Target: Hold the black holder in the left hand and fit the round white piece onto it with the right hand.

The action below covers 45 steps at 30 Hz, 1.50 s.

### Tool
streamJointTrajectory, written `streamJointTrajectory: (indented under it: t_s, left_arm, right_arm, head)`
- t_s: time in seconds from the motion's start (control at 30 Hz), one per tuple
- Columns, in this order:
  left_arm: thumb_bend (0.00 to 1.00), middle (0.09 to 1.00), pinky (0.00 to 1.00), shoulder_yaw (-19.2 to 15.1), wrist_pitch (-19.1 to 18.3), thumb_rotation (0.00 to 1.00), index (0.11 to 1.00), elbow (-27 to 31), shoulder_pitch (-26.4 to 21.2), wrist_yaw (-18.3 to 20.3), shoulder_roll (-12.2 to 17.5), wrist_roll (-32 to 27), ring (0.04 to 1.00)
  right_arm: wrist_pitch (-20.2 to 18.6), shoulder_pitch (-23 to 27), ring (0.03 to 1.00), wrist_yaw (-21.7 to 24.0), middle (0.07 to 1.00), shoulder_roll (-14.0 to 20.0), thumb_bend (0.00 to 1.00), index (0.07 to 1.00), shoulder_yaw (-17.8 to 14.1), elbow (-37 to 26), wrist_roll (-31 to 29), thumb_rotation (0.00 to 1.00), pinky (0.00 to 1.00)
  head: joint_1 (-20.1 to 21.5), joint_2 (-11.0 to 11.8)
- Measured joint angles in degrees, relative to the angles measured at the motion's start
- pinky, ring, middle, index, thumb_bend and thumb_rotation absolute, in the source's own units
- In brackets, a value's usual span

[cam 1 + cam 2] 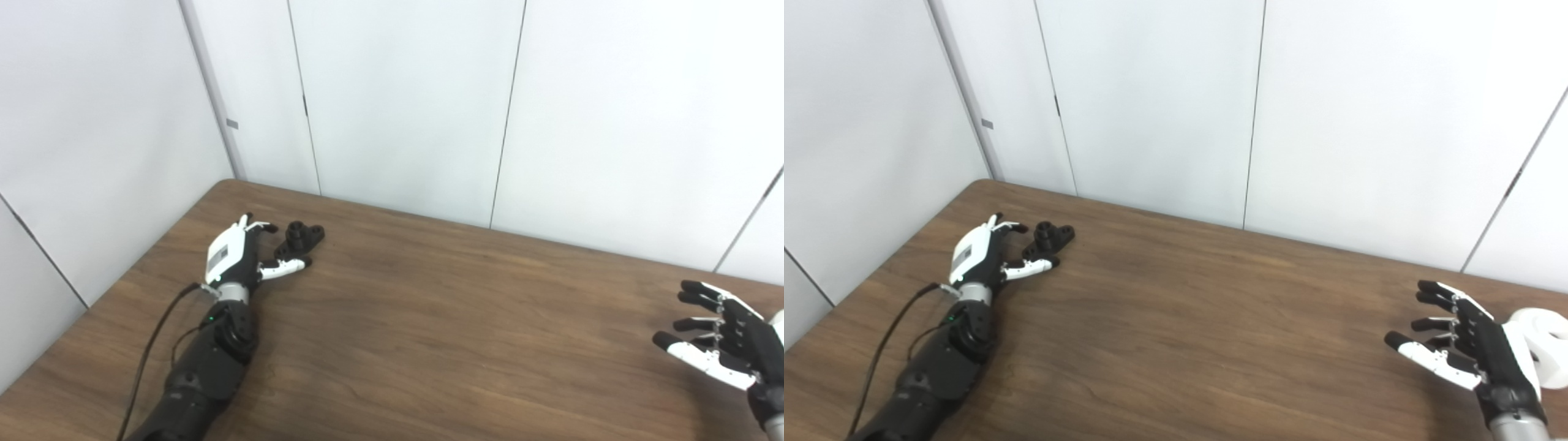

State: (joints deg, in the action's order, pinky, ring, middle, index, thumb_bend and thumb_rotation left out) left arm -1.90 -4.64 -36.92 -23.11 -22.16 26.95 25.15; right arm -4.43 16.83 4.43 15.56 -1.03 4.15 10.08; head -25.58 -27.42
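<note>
Black holder (299, 239) lies between spread fingers (283, 267) of left hand (236, 257), ungripped; closing may nudge it away. Right hand (1470, 352) splayed, empty

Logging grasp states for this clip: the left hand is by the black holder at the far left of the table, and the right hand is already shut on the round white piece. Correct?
Not quite. The right hand is open and holds nothing; the right eye view shows the round white piece lying behind it. The left hand is indeed by the black holder at the table's far left.
</note>
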Motion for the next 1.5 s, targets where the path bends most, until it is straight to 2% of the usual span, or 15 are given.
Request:
streamJointTrajectory:
  t_s: [0.3,0.6,0.73,1.03,1.17,1.5]
  left_arm:
    - [0.87,0.962,0.93,0.1,3.5,0.18,0.716,-3.4,-1.7,-2.1,-0.3,-1.2,1.000]
    - [0.86,0.965,0.94,1.1,3.4,0.18,0.727,-4.8,-2.5,-2.7,-0.4,-1.2,1.000]
    - [0.86,0.975,0.97,1.9,3.1,0.19,0.729,-5.5,-3.1,-3.2,-0.3,-0.9,1.000]
    - [0.90,1.000,1.00,4.0,-4.3,0.33,0.739,-5.8,-4.0,-2.5,-0.1,0.2,1.000]
    - [0.90,1.000,1.00,4.2,-6.7,0.33,0.712,-4.5,-4.1,-1.1,0.0,-0.2,1.000]
    - [0.92,0.964,1.00,4.6,-11.2,0.28,0.577,-0.7,-4.2,3.9,1.6,-0.8,1.000]
  right_arm:
    - [-0.8,-0.4,0.616,0.0,0.781,0.1,0.65,0.776,-0.1,-1.9,0.4,0.30,0.46]
    - [-1.6,-0.5,0.621,0.2,0.787,0.7,0.65,0.785,-0.1,-2.2,0.4,0.32,0.46]
    - [-1.6,-0.5,0.624,0.3,0.782,1.6,0.66,0.776,-0.3,-2.1,0.4,0.31,0.47]
    - [-1.7,-0.5,0.646,0.3,0.806,1.7,0.67,0.783,-0.6,-2.1,0.0,0.31,0.49]
    - [-1.8,-0.5,0.653,0.3,0.817,1.7,0.66,0.782,-0.7,-2.1,-0.4,0.28,0.48]
    - [-1.8,-0.6,0.646,0.3,0.800,1.7,0.67,0.777,-0.8,-2.3,-0.5,0.30,0.48]
  head:
    - [0.6,-0.4]
    - [0.9,-0.6]
    - [0.8,-0.6]
    - [0.7,-0.8]
    - [0.9,-1.1]
    - [0.6,-1.2]
